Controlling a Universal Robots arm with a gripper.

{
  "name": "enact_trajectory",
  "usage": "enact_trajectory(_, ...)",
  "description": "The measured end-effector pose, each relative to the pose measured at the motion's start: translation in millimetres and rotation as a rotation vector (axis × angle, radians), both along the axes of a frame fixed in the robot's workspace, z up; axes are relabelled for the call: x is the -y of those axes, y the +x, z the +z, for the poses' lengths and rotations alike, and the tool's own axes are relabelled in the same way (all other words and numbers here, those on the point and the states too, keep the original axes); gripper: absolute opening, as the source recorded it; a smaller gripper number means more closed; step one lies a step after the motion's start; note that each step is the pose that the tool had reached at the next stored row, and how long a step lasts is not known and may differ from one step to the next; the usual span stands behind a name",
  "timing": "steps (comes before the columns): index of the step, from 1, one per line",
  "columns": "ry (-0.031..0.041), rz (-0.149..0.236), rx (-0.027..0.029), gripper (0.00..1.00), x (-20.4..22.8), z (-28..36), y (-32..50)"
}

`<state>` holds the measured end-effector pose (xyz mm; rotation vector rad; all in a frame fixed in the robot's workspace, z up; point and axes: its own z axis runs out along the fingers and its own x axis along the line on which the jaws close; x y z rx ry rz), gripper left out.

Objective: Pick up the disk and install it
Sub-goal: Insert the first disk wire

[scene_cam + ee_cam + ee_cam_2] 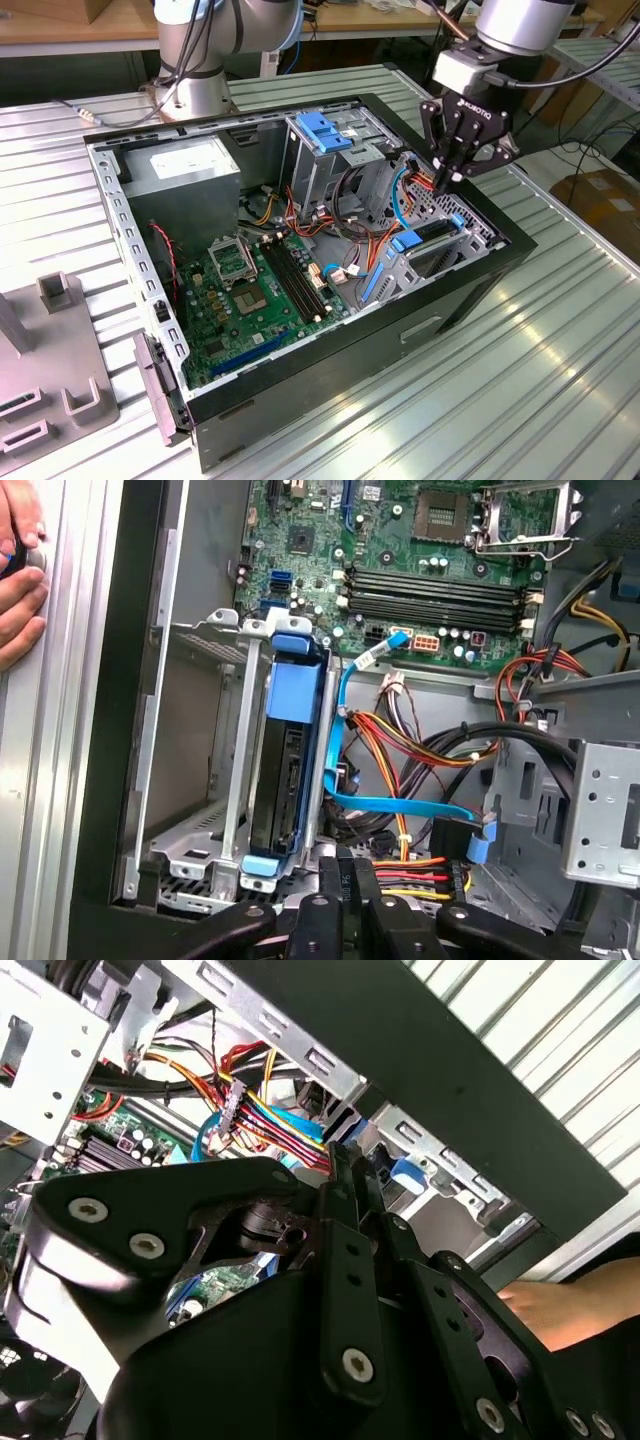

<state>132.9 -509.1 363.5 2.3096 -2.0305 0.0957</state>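
Open computer case (470, 290) lying on its side on a ribbed metal desk (560, 380), with the motherboard (255, 300) exposed. The disk (290, 770), framed by its light-blue carrier rail, sits edge-up in the metal drive bay (190, 770) at the corner of the case on the exterior view's right, beside the black side wall; in the exterior view it appears as a blue-edged slab (425, 237) just below the claw (452, 175). The claw hangs above this bay with its fingers (345, 880) nearly closed and something small between them, their tips near the lower end of the disk and next to the red, yellow and orange power wires (420, 745). A blue data cable (345, 730) loops beside the disk. A person's hand (20, 575) rests on the desk outside the case.
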Motion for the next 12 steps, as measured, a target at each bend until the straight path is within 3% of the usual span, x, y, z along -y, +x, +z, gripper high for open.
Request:
enact_trajectory(4,-0.0001,-0.002,0.0,0.17,1.1,-0.5,-8.4)
enact_trajectory(6,0.0022,-0.006,0.0,0.17,2.5,-1.2,-8.5)
enact_trajectory(8,0.0089,-0.012,0.0,0.17,4.9,-1.7,-8.6)
enact_trajectory(12,0.0101,-0.014,0.0,0.17,8.4,-2.0,-8.5)
